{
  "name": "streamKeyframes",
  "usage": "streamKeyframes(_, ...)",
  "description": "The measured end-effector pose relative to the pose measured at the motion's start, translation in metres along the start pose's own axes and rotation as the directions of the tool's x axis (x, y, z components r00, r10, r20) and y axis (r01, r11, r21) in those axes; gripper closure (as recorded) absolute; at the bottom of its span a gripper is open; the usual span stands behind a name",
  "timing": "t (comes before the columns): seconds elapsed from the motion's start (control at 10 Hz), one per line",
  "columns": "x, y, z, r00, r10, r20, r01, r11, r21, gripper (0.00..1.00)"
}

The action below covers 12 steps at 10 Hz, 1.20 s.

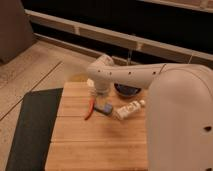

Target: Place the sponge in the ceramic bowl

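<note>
Currently, the sponge (105,108) lies on the desk (100,145), outside the ceramic bowl (127,90).
The end effector (100,93) is held spread just above the sponge; a centred, square descent is advised.

— Can any writing be read?
— None. A label is seen on the white tube (129,108), at three o'clock of the sponge (105,108) — its print cannot be made out. Nothing is read on the gripper (99,92), at twelve o'clock of the sponge.
</note>
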State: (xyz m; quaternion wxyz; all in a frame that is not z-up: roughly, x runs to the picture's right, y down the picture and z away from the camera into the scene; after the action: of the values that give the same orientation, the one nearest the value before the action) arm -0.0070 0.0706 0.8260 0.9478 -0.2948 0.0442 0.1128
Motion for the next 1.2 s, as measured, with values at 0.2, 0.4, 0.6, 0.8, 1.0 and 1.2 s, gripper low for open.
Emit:
streamKeyframes(0.2,-0.008,-0.002,0.006,0.999,-0.043,0.02,0.042,0.999,0.017,0.35)
streamKeyframes(0.4,-0.021,-0.002,0.016,0.995,-0.095,0.044,0.094,0.995,0.026,0.35)
streamKeyframes(0.6,-0.025,0.001,0.032,0.991,-0.121,0.049,0.121,0.993,0.012,0.35)
streamKeyframes(0.8,-0.02,-0.002,0.045,0.992,-0.113,0.05,0.114,0.994,0.0,0.35)
streamKeyframes(1.0,-0.01,-0.008,0.06,0.995,-0.089,0.044,0.09,0.996,-0.023,0.35)
streamKeyframes(1.2,-0.01,-0.009,0.074,0.996,-0.077,0.049,0.08,0.995,-0.053,0.35)
